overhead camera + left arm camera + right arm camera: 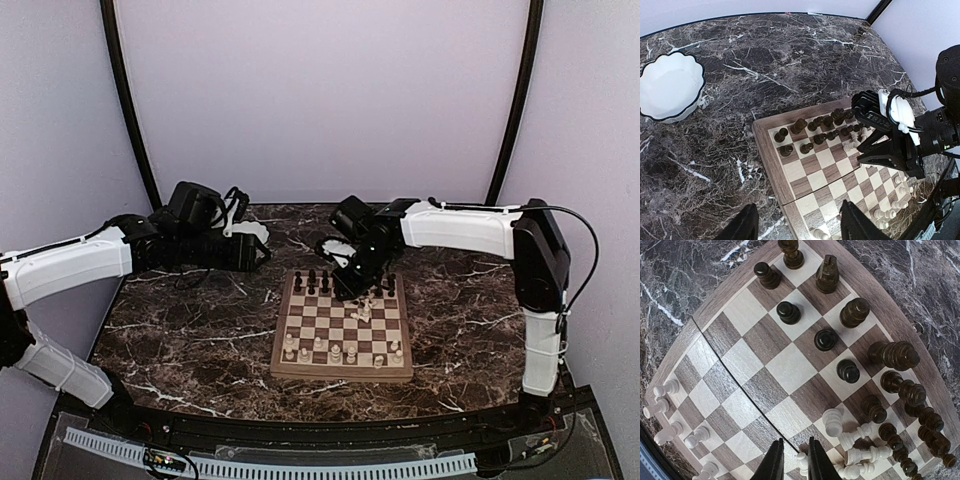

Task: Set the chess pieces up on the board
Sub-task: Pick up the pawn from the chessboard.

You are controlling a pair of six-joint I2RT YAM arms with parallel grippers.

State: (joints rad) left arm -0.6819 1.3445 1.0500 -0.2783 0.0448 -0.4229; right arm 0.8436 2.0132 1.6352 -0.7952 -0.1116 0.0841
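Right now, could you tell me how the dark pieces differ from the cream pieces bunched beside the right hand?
Colour: the dark pieces are brown-black, the cream cluster pale. Pose: the dark pieces stand upright; several in the cream cluster lie toppled. Order: the dark pieces keep to separate squares; the cream cluster is jumbled together. Both are small turned figures on the board.

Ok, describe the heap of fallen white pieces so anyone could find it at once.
Find the chessboard on the dark marble table. On its far half, beside the standing dark pieces, sits a heap of cream pieces. Unlike the cream pieces standing along the near edge, these lie tipped over.
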